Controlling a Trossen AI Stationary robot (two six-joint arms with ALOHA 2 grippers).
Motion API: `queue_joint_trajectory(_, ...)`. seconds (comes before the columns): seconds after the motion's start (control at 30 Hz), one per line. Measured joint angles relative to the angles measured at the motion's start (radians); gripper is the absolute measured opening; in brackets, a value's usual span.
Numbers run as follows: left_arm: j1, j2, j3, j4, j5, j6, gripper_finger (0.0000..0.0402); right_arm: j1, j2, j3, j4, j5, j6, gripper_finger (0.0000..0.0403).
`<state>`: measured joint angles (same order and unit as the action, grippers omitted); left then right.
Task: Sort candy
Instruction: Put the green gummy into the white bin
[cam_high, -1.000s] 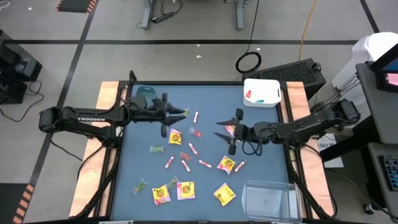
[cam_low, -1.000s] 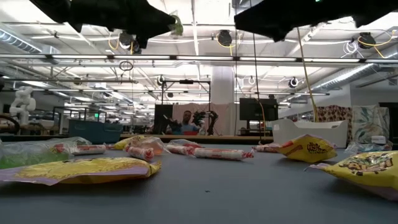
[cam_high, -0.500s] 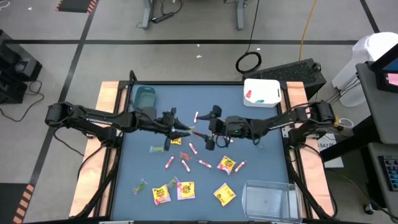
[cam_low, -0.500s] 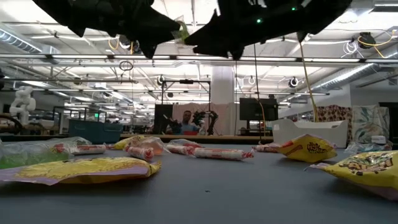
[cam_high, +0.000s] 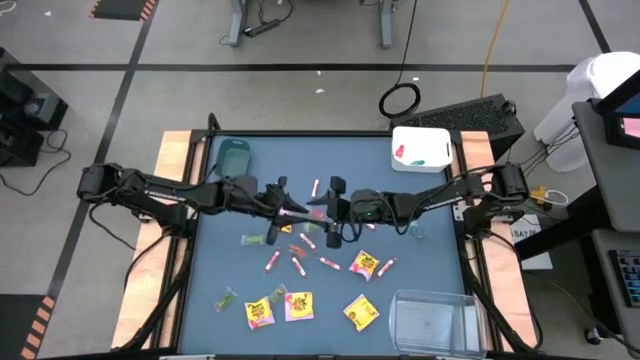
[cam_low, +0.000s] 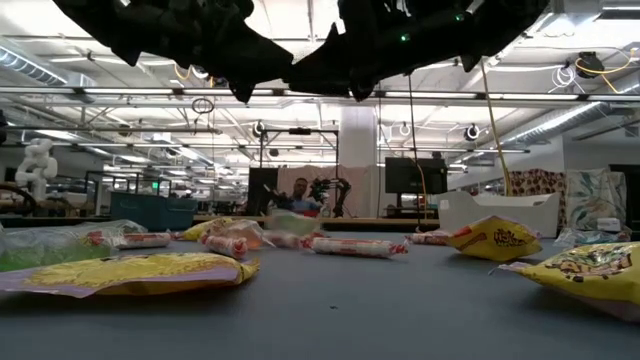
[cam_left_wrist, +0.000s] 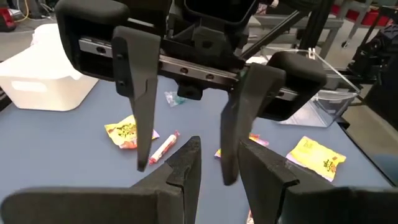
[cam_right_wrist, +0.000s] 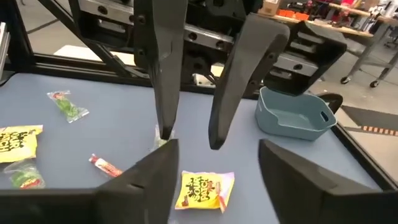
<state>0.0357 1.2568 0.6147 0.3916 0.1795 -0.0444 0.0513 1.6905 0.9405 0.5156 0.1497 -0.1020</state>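
Blue-grey matte table top (cam_high: 420, 240), smooth, candy scattered over the middle and near part. Yellow packets (cam_high: 367, 264) are flat crinkly foil squares, pink-white sticks (cam_high: 330, 263) are thin twist-wrapped rolls, and the small green pieces (cam_high: 251, 240) sit in clear film. All of it is light and slippery. The white bin (cam_high: 445, 140) at far right is rigid plastic and holds a red and a green piece. The teal bin (cam_high: 233, 155) is at far left, the clear bin (cam_high: 430, 318) at near right. The left gripper (cam_high: 298, 209) and right gripper (cam_high: 318, 210) are nose to nose above the table centre, tips very near each other. Left fingers stand slightly apart, nothing seen between them. Right fingers are wider apart, also nothing held. The low view shows a pale greenish blur just over the table; can't tell what it is. Main risk, judging by how near the tips are: the fingers clash or interlock if either arm advances. Slick film could also slip out of a pinch, drop back into the pile and knock neighbours. Pieces lie packed close under the grippers, so a downward grab may catch two at once or the wrong type.
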Motion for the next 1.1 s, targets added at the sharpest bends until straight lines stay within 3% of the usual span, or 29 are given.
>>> queue_joint_trajectory(0.13,0.001,0.000,0.000,-0.032,0.000,0.000,0.0109,0.000,0.000,0.001,-0.093,0.000,0.088,0.0149)
queue_joint_trajectory(0.23,0.008,0.000,0.000,-0.065,-0.003,0.002,0.0109,0.002,0.000,0.001,-0.210,-0.024,0.177,0.0134)
queue_joint_trajectory(0.4,0.025,0.000,0.000,-0.123,-0.026,0.026,0.0109,0.019,0.045,0.000,-0.268,-0.027,0.193,0.0152)
queue_joint_trajectory(0.77,0.043,0.000,-0.002,-0.288,-0.084,0.027,0.0109,-0.039,0.271,0.002,-0.088,-0.079,0.155,0.0246)
queue_joint_trajectory(0.93,0.043,0.000,-0.002,-0.290,-0.084,0.030,0.0109,-0.082,0.336,0.006,-0.079,-0.161,0.150,0.0238)
queue_joint_trajectory(1.1,0.043,0.000,-0.002,-0.296,-0.084,0.032,0.0109,-0.098,0.351,0.011,-0.069,-0.194,0.163,0.0185)
